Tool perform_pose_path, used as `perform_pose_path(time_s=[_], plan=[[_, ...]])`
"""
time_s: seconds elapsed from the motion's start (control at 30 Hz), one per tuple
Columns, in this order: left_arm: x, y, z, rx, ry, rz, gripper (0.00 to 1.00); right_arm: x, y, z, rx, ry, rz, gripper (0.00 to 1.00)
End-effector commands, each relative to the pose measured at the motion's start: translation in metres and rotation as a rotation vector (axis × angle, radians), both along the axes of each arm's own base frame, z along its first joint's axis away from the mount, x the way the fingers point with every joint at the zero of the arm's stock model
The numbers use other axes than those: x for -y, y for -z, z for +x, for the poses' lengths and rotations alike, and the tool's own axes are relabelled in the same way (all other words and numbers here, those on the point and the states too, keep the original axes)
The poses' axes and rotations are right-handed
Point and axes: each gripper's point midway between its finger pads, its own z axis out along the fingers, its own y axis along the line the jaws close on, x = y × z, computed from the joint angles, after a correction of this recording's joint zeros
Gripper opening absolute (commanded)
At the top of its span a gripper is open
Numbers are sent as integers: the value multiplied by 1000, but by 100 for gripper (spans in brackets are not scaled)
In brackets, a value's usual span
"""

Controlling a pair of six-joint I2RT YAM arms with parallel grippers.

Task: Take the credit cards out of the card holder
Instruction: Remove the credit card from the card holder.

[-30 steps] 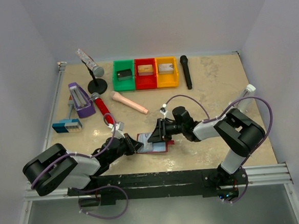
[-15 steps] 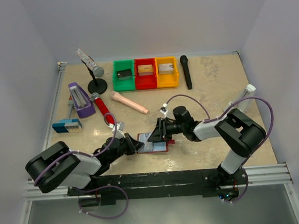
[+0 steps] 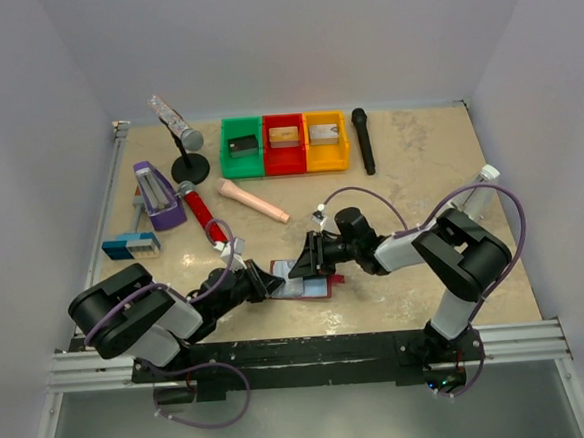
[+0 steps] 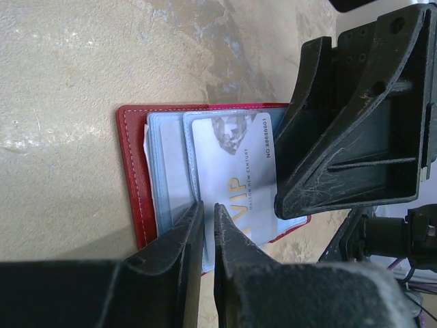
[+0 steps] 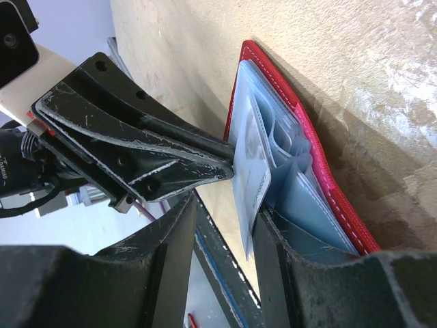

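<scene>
The dark red card holder (image 3: pixel 315 290) lies open on the table between my grippers, its pale blue clear pockets fanned up. A silver credit card marked VIP (image 4: pixel 232 160) sits in the top pocket; in the right wrist view its edge (image 5: pixel 249 188) sticks out. My left gripper (image 3: pixel 269 281) is shut on the edge of that pocket leaf (image 4: pixel 207 208). My right gripper (image 3: pixel 311 261) is open (image 5: pixel 225 212), with the card's free edge between its jaws and one finger resting on the pockets. Other cards are hidden.
Green (image 3: pixel 241 148), red (image 3: pixel 285 145) and yellow (image 3: pixel 327 142) bins stand at the back. A black microphone (image 3: pixel 364 140), a red microphone (image 3: pixel 200 209), a stand (image 3: pixel 190 167), a pink handle (image 3: pixel 254 201), a purple stapler (image 3: pixel 157 195) and a blue block (image 3: pixel 131 246) lie about.
My left arm's elbow has swung right and nearer the holder, its gripper staying at the holder's left edge. The right gripper has barely moved.
</scene>
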Motion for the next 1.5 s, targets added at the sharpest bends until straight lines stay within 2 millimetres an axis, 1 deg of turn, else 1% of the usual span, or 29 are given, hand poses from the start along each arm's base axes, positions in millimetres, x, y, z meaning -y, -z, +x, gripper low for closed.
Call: perform_pose_path(time_s=[0.0, 0.13, 0.4, 0.53, 0.6, 0.63, 0.67, 1.0, 1.1, 1.2, 1.3, 1.47], plan=[[-19, 26, -37, -83, 59, 36, 16, -19, -26, 5, 56, -49, 84, 42], [-20, 26, -37, -81, 55, 39, 17, -18, -26, 3, 57, -54, 85, 42], [-31, 32, -37, -91, 20, 78, 28, -10, -30, 0, 80, -52, 62, 38], [-34, 33, -37, -86, 14, 99, 31, -8, -31, -1, 84, -51, 59, 37], [-35, 33, -38, -87, 19, 112, 32, -8, -32, -1, 86, -52, 59, 36], [-38, 34, -33, -76, -5, 127, 32, -7, -32, -1, 87, -50, 57, 36], [-39, 35, -34, -77, -5, 136, 32, -7, -33, -1, 87, -50, 57, 35], [-48, 31, -28, -49, -31, 194, 35, -6, -37, 1, 96, -47, 56, 27], [-48, 31, -27, -48, -30, 204, 34, -6, -37, 1, 96, -48, 56, 26], [-49, 34, -27, -52, -31, 213, 30, -5, -38, 0, 97, -49, 53, 26], [-49, 35, -27, -55, -32, 217, 23, -3, -38, 0, 100, -48, 49, 26], [-51, 38, -27, -64, -37, 227, 6, -1, -40, -1, 107, -46, 48, 26]])
